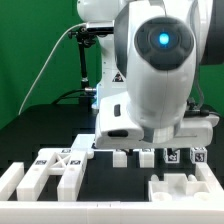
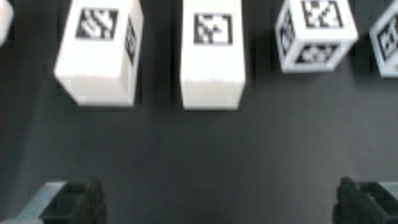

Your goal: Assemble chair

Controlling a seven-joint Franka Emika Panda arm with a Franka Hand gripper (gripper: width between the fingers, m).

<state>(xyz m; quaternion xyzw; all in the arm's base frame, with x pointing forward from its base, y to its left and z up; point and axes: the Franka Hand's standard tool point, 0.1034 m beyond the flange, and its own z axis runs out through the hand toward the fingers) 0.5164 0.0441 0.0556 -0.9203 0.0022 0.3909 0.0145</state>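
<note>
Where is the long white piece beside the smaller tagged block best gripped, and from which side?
Take the long white piece across its two long sides near mid-length, probably coming down from above. It lies flat, narrow and straight-sided, with bare table either side for the fingers; the gripper stands open, wider than it.

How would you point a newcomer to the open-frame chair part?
Find the white robot arm in the middle of the exterior view. On the black table below, toward that view's left, lies the frame part. Unlike the small tagged blocks beside it, it is wide with open gaps.
</note>
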